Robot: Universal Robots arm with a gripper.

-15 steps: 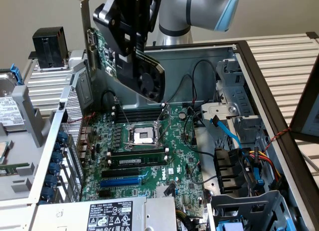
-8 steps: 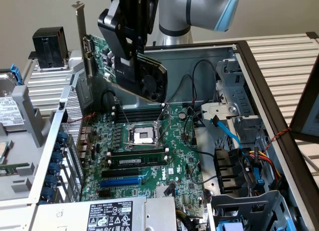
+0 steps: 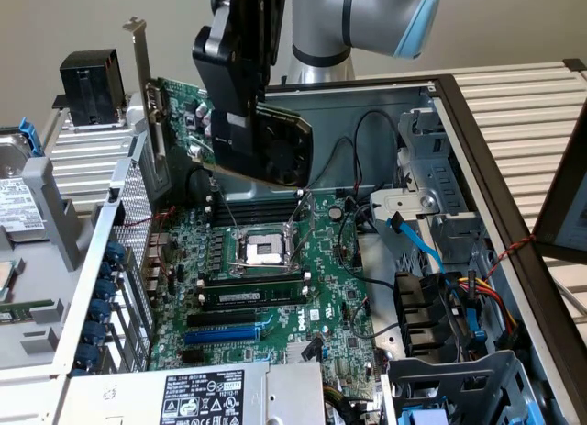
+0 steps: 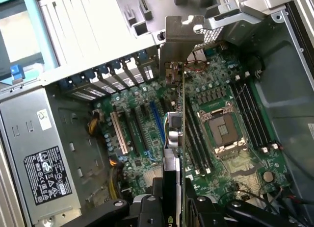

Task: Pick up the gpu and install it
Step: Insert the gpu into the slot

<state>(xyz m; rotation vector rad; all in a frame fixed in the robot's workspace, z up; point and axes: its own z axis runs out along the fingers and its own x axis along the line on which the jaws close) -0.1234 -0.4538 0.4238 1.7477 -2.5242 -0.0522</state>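
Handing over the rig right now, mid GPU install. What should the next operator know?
Gripper state: the gripper is shut on the gpu.
Position: the card hangs in the air above the motherboard inside the open case, with its metal bracket toward the rear slot openings.
Done: the gpu is picked up.
Left: it is not yet seated in any slot, and the blue slot is empty.

Slatted white bench (image 3: 527, 95) beneath, carrying an open computer case (image 3: 385, 108) laid flat, open side up. Holds on its floor a green motherboard (image 3: 321, 287) in the middle, a labelled grey power supply (image 3: 197, 397) at the near edge, and a metal drive cage (image 3: 459, 384) at the exterior view's lower right corner, beside coloured cables (image 3: 486, 306).
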